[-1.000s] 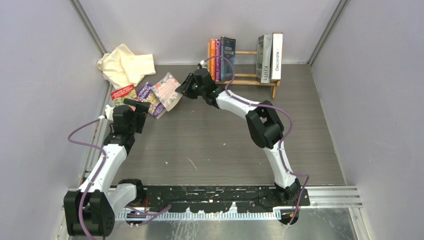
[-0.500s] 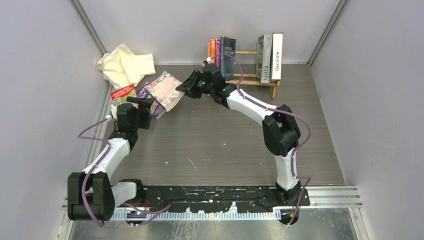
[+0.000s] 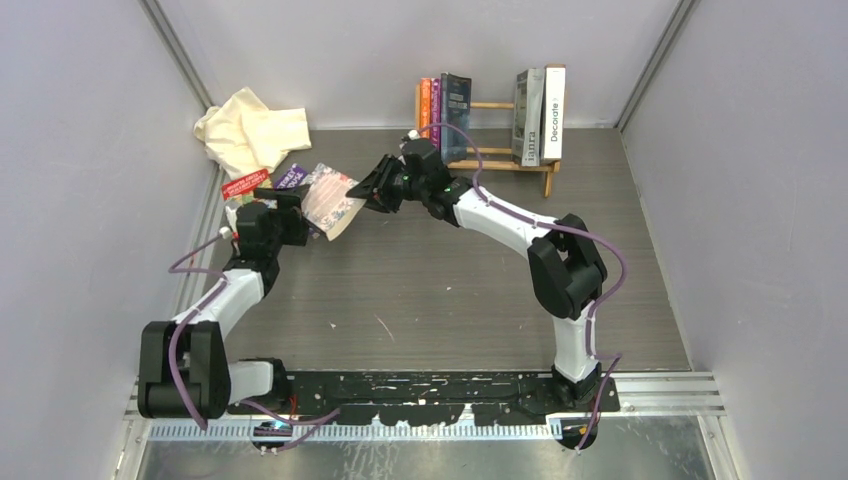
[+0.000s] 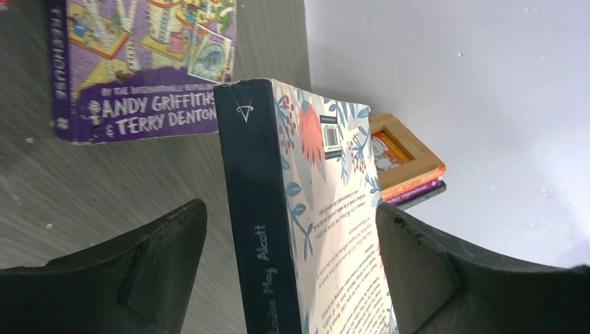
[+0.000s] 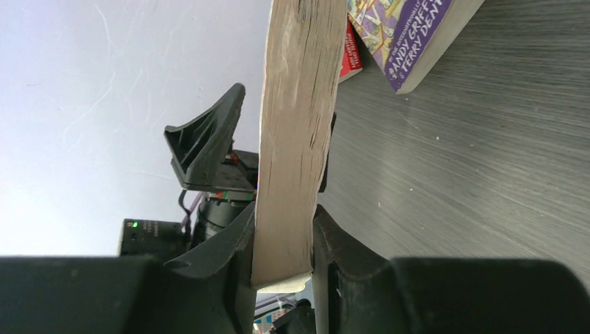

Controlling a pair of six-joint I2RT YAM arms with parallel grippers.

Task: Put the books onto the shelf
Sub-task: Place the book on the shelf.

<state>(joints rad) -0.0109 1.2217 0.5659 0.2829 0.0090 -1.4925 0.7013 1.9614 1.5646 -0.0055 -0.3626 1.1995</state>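
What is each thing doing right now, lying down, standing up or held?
Floral paperback book with dark spine, gripped on edge
Right jaws, shut on that book
Left jaws, open around its spine
Purple paperback book, lying flat
Red thin book, lying flat
Cream cloth, crumpled
Light wooden slatted shelf, holding upright books

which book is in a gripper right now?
The floral-cover paperback with the dark spine: the right gripper clamps its page edge in the air. The purple book and red book lie flat; the rest stand on the shelf.
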